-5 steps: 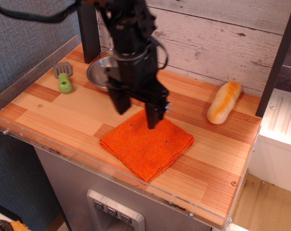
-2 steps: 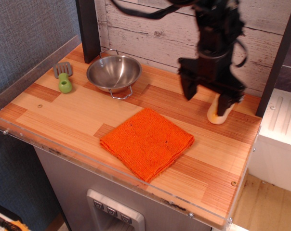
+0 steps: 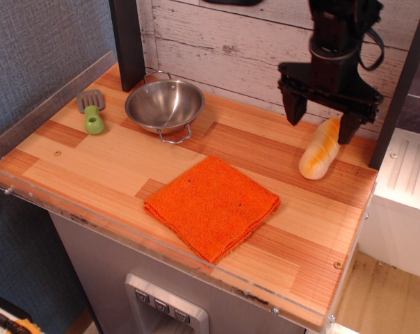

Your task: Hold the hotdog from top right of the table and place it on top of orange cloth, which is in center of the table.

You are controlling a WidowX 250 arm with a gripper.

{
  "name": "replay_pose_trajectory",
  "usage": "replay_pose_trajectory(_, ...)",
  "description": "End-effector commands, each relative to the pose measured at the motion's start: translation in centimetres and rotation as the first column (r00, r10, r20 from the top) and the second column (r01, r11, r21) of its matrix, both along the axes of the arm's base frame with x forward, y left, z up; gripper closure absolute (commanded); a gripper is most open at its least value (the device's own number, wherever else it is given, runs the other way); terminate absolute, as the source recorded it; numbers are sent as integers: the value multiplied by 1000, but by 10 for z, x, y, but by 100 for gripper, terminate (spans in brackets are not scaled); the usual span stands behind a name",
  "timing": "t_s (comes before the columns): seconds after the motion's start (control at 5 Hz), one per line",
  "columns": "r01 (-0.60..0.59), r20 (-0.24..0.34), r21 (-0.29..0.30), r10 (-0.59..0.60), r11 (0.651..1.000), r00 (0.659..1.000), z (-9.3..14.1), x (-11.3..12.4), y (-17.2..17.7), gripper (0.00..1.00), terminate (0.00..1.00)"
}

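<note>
The table (image 3: pixel 112 156), a striped light and reddish-brown wooden countertop with a clear strip along its front edge, is lying just as it was a second ago. What is changing is the arm: a second ago it was hanging over the middle, its fingers just above the orange cloth and hiding the bowl; 0.4 s ago it was already at the far right, covering the upper half of the hotdog; now it is sitting higher and further back against the plank wall.

The gripper (image 3: pixel 321 117) is hanging wide open and holding nothing. Its two dark fingers are pointing down, one to the left of the hotdog's upper end and one overlapping that end's right side, so the bun's tip is showing between them. Whether a finger is touching it cannot be told.

The orange cloth (image 3: pixel 213 205) is lying flat at the centre, a bright, coarse-woven folded square turned like a diamond, unmoved and with nothing on it.

The steel bowl (image 3: pixel 164 104) is standing at the back left.

The hotdog (image 3: pixel 321 149) is lying at the table's back right, well apart from the cloth: smooth, cream-yellow with orange-tan shading, rounded ends, slanting toward the wall.

The green-handled grey spatula (image 3: pixel 92 111) is lying near the left edge.
</note>
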State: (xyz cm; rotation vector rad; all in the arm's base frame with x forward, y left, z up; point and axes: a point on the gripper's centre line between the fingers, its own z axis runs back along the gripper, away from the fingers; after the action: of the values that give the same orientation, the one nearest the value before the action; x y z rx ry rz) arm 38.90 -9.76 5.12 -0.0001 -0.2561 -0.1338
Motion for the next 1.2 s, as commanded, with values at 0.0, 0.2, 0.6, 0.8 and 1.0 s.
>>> replay_pose_trajectory(0.0, -17, -91, -21, 15, 1000, 996, -24, 14, -11, 0, 0)
replay_pose_trajectory(0.2, 0, -139, -13, -2, 1000, 990, -41, 10, -16, 0, 0)
replay_pose_trajectory(0.6, 77, -5, -40, -77, 996, 997, 4, 4, -19, 100, 0)
replay_pose_trajectory(0.8, 90, 95, -89, -82, 992, 992, 43, -16, 3, 100, 0)
replay_pose_trajectory(1.0, 70, 43, -76, -66, 995, 997, 38, -54, 34, 100, 0)
